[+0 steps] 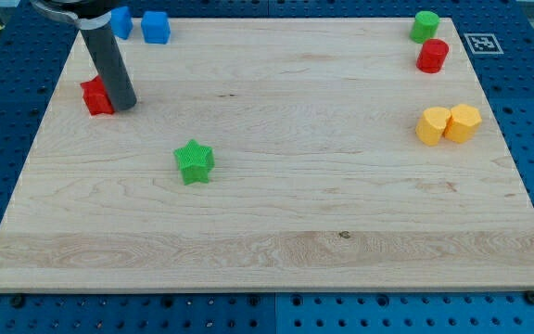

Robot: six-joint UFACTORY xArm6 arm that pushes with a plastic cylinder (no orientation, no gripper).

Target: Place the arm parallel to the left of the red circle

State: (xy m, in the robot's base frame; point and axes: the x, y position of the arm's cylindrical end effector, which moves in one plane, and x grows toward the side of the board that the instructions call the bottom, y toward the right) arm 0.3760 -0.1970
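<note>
Right now our tip (124,105) rests on the table (276,250) far from the goal, touching or just beside the right edge of a red block (96,96) near the view's left side. We carry no jaws: the tool is a plain dark rod, so opening or closing does not apply, and it grips nothing.

We take the red circle (432,56) as our landmark. It stands upright near the view's top right corner of the table, a short red cylinder. A green cylinder (425,26) sits just above it, close but, as far as we can tell, not touching. Below it, and a little to the view's right, 2 yellow blocks (449,123) lie touching one another. Well to its left and lower down is a green star (194,161). Far to its left, at the view's top, are 2 blue blocks (143,25), and below those the red block beside our tip.

We judge the red circle to be light, stiff plastic that would slide easily on the smooth wood at the slightest nudge. No hold is called for; we only need to stop level with it on its left, apart from it. The table between looks free of blocks along a straight path, though the green star lies just below that line.
</note>
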